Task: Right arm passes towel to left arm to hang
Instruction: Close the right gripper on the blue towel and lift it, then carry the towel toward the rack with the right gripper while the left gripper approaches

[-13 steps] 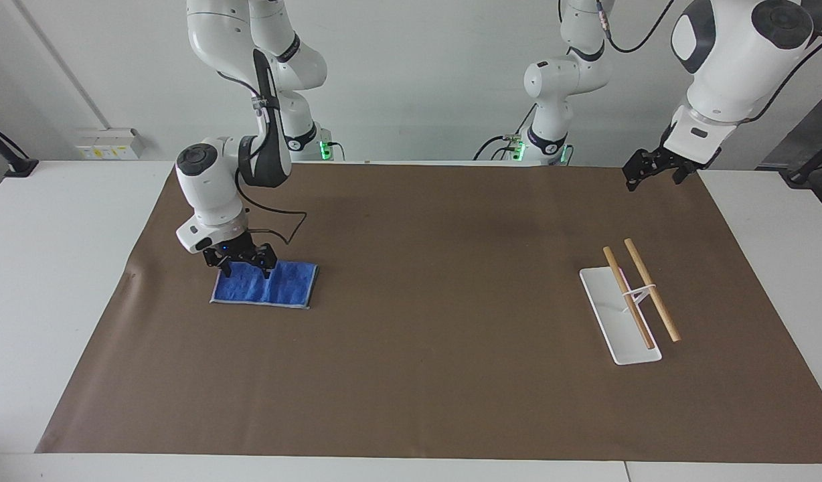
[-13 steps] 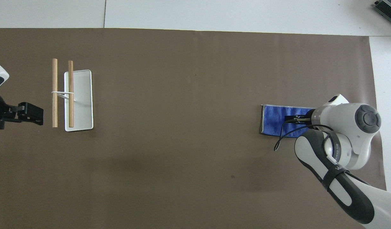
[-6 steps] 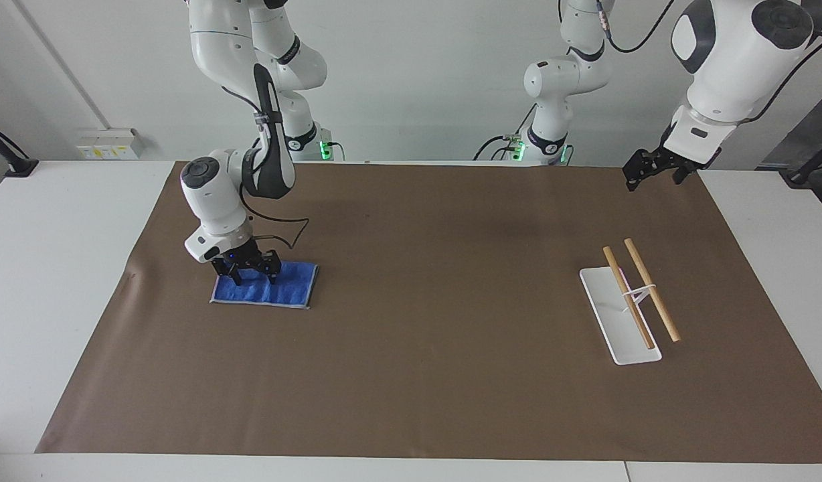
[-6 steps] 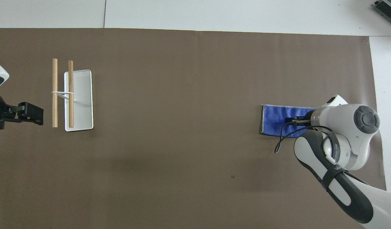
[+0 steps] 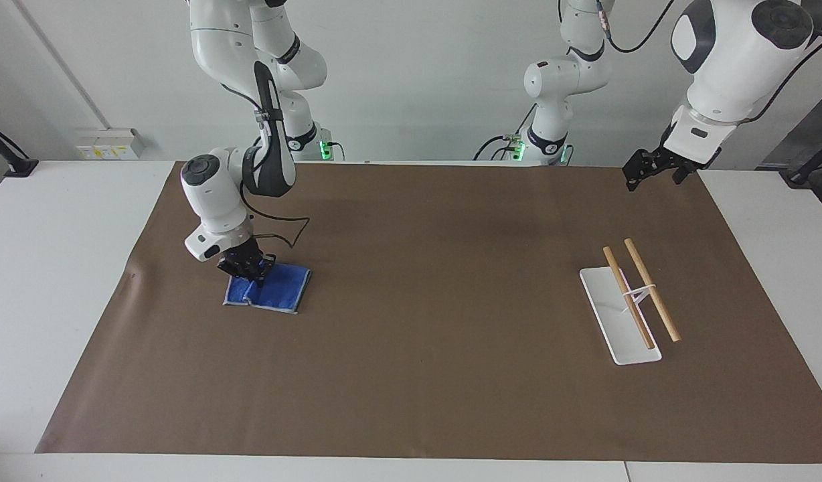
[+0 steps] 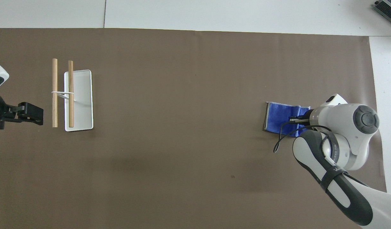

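My right pincer (image 5: pixel 249 269) pinched shut on small royal-blue terry towel (image 5: pixel 272 289), bunched on brown mat at right arm's end of bench. Soft, light, floppy: grip near edge. Left pincer (image 5: pixel 646 173) open, waiting high over mat beside white rack.

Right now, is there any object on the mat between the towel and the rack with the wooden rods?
Nothing visible. The towel, pinched by the right end effector, and the rack have only bare brown mat between them.
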Controlling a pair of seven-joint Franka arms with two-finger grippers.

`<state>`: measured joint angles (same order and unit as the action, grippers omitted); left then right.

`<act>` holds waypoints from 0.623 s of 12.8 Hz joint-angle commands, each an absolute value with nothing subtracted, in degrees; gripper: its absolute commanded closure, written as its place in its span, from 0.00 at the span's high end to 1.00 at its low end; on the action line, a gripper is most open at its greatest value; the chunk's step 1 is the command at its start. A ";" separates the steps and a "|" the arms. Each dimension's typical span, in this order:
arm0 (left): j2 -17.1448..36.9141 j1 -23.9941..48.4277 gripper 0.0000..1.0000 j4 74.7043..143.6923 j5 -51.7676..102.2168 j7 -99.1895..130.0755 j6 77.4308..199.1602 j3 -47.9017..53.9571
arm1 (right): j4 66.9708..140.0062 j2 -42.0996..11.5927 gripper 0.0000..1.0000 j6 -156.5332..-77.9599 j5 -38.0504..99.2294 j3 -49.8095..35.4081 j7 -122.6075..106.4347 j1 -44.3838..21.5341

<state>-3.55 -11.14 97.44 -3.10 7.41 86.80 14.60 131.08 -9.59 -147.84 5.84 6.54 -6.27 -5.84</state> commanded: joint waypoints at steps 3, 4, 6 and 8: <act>-5.36 -11.60 1.00 99.58 -2.29 7.21 88.07 14.50 | 124.47 -6.07 0.00 -136.78 8.69 4.93 -4.57 -7.38; -5.36 -11.69 1.00 99.58 -2.29 7.21 88.07 14.50 | 123.24 -5.37 0.00 -135.10 10.27 4.57 -4.48 -7.38; -5.36 -11.60 1.00 99.58 -2.29 7.21 88.07 14.50 | 121.21 -4.92 0.00 -133.86 13.95 3.00 -4.40 -7.47; -5.36 -11.60 1.00 99.58 -2.29 7.21 88.07 14.50 | 117.97 -4.66 0.00 -131.94 18.26 1.07 -0.73 -7.47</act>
<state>-3.55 -11.14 97.44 -3.10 7.40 86.80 14.60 120.78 -4.71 -134.18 15.03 2.93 -3.82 -7.92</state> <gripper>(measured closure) 0.000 0.960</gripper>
